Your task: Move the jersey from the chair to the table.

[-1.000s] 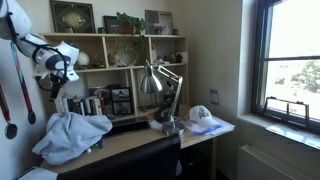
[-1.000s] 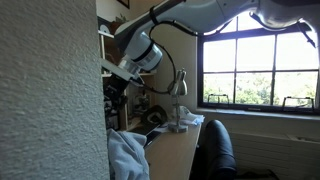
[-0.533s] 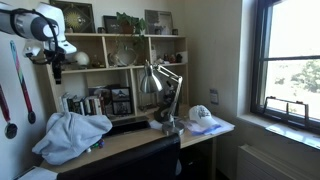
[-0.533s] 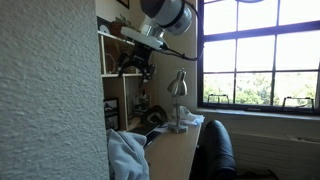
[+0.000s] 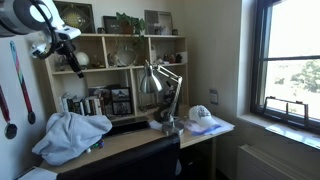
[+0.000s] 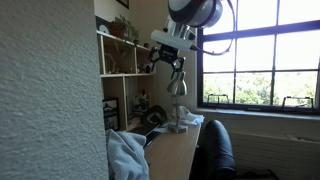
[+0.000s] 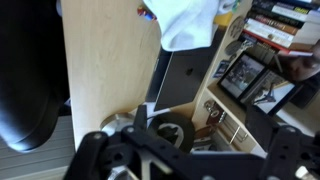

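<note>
The pale grey-white jersey (image 5: 72, 133) lies crumpled on the light-wood table (image 5: 135, 141), at its end away from the window. It also shows in an exterior view (image 6: 125, 156) and at the top of the wrist view (image 7: 186, 22). The dark chair (image 5: 130, 161) stands pushed up to the table's front edge, and shows in an exterior view (image 6: 215, 150) and in the wrist view (image 7: 25, 95). My gripper (image 5: 74, 62) hangs high above the table, open and empty, level with the upper shelf; it also shows in an exterior view (image 6: 165, 64) and in the wrist view (image 7: 185, 162).
A silver desk lamp (image 5: 155, 85) stands mid-table, its round base below my gripper in the wrist view (image 7: 165, 130). A white cap (image 5: 203, 115) lies at the window end. A dark flat device (image 7: 185, 75) lies by the jersey. The shelf unit (image 5: 120, 70) holds books and pictures.
My arm has risen from just above the jersey and swung along the shelf toward the lamp. The jersey has stayed on the table.
</note>
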Controlling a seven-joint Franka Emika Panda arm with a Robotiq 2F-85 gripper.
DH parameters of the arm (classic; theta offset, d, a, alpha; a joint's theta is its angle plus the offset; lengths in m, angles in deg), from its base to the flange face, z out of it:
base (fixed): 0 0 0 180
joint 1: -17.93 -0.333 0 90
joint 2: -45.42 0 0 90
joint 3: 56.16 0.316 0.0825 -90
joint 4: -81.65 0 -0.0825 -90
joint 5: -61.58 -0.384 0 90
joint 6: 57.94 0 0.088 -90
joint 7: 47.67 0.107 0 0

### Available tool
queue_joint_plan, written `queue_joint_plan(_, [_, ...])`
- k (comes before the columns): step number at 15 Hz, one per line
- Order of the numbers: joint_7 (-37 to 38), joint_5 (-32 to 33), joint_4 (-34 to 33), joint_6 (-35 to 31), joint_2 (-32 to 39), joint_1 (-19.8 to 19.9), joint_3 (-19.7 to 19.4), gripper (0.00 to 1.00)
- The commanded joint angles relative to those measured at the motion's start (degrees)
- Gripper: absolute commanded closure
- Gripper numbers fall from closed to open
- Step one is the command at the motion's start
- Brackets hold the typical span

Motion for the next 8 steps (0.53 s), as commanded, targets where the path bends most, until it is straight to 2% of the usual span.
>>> queue_joint_plan(1, [5.4,6.8,4.3,-1.4,-4.4,4.9,2.6,0.00])
queue_joint_plan(2, [2.6,4.5,1.8,-0.4,-1.9,2.8,1.2,0.00])
queue_joint_plan(8, [3.6,5.8,3.0,-0.4,-3.0,4.0,1.8,0.00])
